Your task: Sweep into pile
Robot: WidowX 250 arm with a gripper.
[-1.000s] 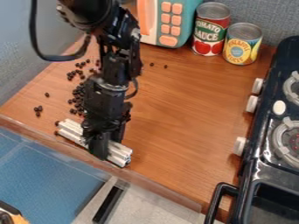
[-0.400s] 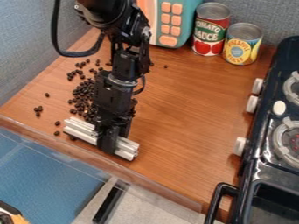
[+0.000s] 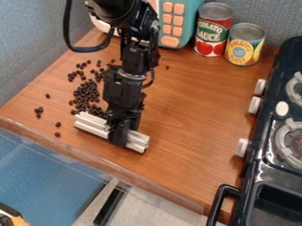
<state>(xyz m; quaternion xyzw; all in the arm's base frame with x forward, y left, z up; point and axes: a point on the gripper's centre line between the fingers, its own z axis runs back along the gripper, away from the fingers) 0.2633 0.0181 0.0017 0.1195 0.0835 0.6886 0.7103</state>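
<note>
So the gripper (image 3: 123,137) has shifted up-frame and a bit to the right vs. the earlier frames, away from the counter's front edge (image 3: 100,162), w/ the pale ribbed bar (image 3: 91,124) going along with it. It's clamped on the bar approx. mid-length, bar sitting crosswise at a slant. The bar's left end has come off the two front strays (image 3: 58,125), now left just outside it, so that stroke prob. missed them.

The dark beans (image 3: 87,90) are mostly in a loose heap left of the arm, the nearest ones right by the bar's upper side. Sweep's partway done: there's a heap, but w/ outliers, e.g. a small clump (image 3: 39,110) and a single bean (image 3: 47,96) over left, plus one way off (image 3: 167,67) toward the back. Next pass prob. needs to start outside those left strays & push inward.

Edges: pushing toward the front could send beans over. The wall (image 3: 29,53) limits things on the left; the teal toy (image 3: 193,17) & two cans (image 3: 212,33) do at the back. Most room is on the bare wood (image 3: 189,110) to the right, up to the stove knobs (image 3: 242,148).
</note>
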